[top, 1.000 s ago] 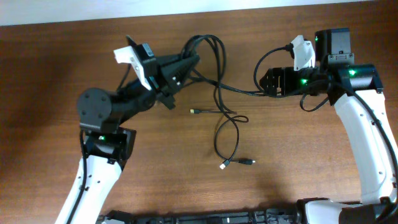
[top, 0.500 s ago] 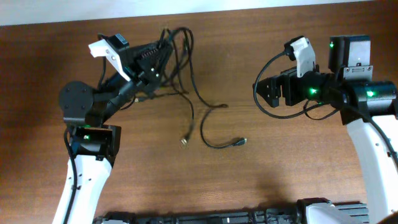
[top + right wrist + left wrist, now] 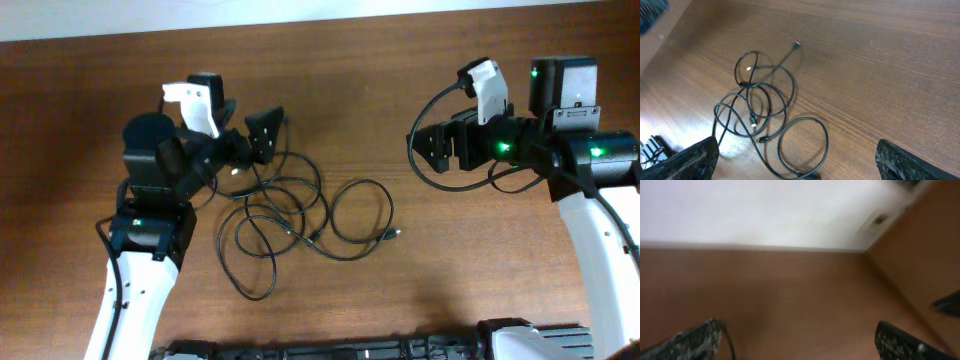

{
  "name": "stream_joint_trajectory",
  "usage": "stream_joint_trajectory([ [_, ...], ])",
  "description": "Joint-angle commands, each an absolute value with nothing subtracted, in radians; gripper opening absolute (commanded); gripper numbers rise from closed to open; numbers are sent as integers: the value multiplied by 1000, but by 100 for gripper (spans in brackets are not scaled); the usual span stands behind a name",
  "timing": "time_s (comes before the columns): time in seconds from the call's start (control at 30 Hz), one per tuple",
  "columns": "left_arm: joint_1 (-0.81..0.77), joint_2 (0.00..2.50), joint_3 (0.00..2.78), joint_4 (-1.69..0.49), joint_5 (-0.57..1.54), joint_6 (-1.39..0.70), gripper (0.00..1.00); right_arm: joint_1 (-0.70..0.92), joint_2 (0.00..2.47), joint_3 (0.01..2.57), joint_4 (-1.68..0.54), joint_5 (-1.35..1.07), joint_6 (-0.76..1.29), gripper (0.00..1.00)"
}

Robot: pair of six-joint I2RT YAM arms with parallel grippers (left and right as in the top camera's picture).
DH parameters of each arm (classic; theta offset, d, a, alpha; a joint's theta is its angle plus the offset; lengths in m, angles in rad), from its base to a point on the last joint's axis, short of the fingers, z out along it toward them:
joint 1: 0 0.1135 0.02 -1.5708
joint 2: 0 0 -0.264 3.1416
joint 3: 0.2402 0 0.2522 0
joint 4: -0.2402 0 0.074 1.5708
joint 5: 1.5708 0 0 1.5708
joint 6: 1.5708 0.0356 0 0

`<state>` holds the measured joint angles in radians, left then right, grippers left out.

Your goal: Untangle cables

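The black cables (image 3: 262, 192) lie in a loose tangle of overlapping loops on the wooden table, with one plug end (image 3: 392, 235) at the right. My left gripper (image 3: 255, 145) hovers open high above the tangle's upper left, holding nothing. In the left wrist view my left gripper (image 3: 797, 347) spans bare wood, with one thin strand (image 3: 730, 342) beside its left finger. My right gripper (image 3: 422, 148) is open, well to the right of the heap. In the right wrist view my right gripper (image 3: 797, 165) looks down at the cables (image 3: 747, 84), with a plug (image 3: 796, 44) sticking out on the far side.
The table's far edge meets a white wall (image 3: 765, 210). The right arm's own black wiring (image 3: 412, 150) loops out beside its gripper. Bare wood (image 3: 480, 260) lies to the right of the tangle.
My left gripper has opened and let go of the cables. They have dropped from a raised bundle into a spread heap on the table. The right arm has stayed still for the last half second.
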<state>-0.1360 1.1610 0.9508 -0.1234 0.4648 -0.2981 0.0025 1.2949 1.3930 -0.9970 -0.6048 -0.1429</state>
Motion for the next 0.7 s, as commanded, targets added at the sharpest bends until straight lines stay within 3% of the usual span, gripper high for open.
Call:
stream_joint_trajectory([
  [0.0, -130, 1150, 953, -251, 332, -269, 99, 0, 1311, 1398, -1003, -621, -157, 99],
  [0.13, -130, 1149, 953, -311, 326, -124, 99, 1, 1356, 1397, -1037, -628, -149, 99],
  [0.3, -130, 1128, 953, -534, 36, -98, 99, 30, 1414, 1397, -1067, -675, -217, 99],
  [0.43, -126, 1082, 953, -649, -114, -96, 99, 193, 1479, 1397, -1052, -702, -259, 99],
  [0.67, 25, 1058, 953, -775, -118, -96, 99, 444, 1681, 1397, -1032, -620, -296, 99],
])
